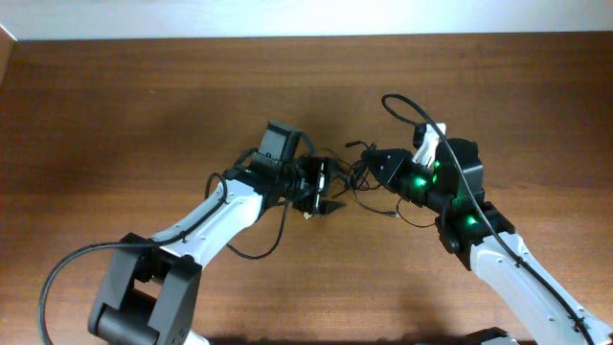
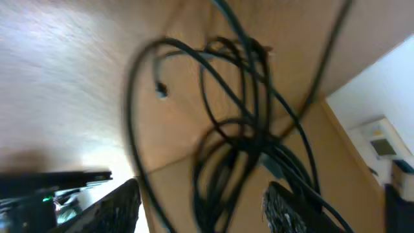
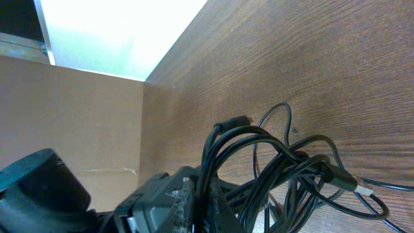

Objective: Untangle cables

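Cables: I see the cables (image 1: 352,174) as a small black tangle just right of centre in the overhead view, held up in the air between my two grippers.
Tangle, left wrist view: the cables (image 2: 246,129) are blurred; several loops cross in the middle of the frame, and one wide loop swings out to the left.
Tangle, right wrist view: the cables (image 3: 278,162) bunch in the lower centre, with loose loops spreading right over the wood.
Plug ends: one plug (image 3: 349,181) with a pale tip points to the lower right of the right wrist view. A small plug end (image 2: 160,90) hangs inside the wide loop in the left wrist view.
Right gripper: my right gripper (image 1: 375,165) touches the right side of the tangle. Up close the right gripper (image 3: 197,204) is closed, with a bundle of cords at its fingers.
Left gripper: my left gripper (image 1: 321,189) sits at the left edge of the tangle. In its own camera the left gripper (image 2: 204,210) stands apart, its fingers (image 2: 119,207) at the bottom of the frame, and cords run down between them unclamped.
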`<state>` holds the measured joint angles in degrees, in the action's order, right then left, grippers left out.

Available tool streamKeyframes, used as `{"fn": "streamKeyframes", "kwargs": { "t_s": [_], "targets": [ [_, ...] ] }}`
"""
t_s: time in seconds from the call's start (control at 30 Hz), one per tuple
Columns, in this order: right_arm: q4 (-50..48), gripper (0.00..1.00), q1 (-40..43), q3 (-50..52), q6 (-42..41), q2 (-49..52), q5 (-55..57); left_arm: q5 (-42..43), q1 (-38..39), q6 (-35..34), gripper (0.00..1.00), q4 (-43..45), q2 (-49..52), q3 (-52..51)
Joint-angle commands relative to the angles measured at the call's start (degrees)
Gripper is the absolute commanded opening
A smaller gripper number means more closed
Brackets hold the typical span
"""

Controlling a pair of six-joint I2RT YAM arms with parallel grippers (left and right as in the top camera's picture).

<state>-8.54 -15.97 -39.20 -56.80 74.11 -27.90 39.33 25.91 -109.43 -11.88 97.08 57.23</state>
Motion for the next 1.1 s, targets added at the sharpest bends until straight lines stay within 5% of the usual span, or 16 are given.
{"fn": "streamKeyframes", "kwargs": {
  "t_s": [0.0,0.1,0.2,0.37,0.53,0.67,0.8,0.97,1.07],
  "targets": [
    [-0.42,0.04,-0.55,-0.35,0.33,-0.44,-0.55,-1.66,1.22,-2.25,0.58,4.98,0.59,0.13],
    [-0.42,0.04,-0.55,-0.35,0.33,-0.44,-0.57,-1.64,1.75,-2.25,0.40,4.57,1.01,0.13],
    [-0.42,0.04,-0.52,-0.35,0.33,-0.44,-1.33,-2.05,1.62,0.02,0.00,3.48,2.36,0.13],
    [3.56,0.04,-0.52,-0.35,3.56,-0.44,0.26,-5.70,-4.72,17.14,0.00,-3.69,2.27,0.15],
    [23.32,0.05,-0.55,-0.35,5.42,-0.44,11.37,-1.73,-13.38,28.59,0.00,-3.74,-0.48,0.15],
    [26.80,0.25,-0.52,-0.37,8.61,-1.11,5.97,-12.50,-13.49,45.64,0.00,-2.05,-0.57,0.15],
    [16.15,0.36,-0.66,-0.39,6.27,-1.90,-9.86,-16.68,-10.40,62.45,0.00,2.64,-0.74,0.15],
    [10.56,0.35,-4.68,-0.39,-8.24,0.44,-2.54,-16.72,-4.02,76.96,0.00,7.17,-4.59,0.15],
    [5.09,0.35,-6.27,-0.39,-11.87,5.01,-1.38,-18.21,-1.70,78.29,0.00,6.67,-8.07,0.15]
  ]
}}
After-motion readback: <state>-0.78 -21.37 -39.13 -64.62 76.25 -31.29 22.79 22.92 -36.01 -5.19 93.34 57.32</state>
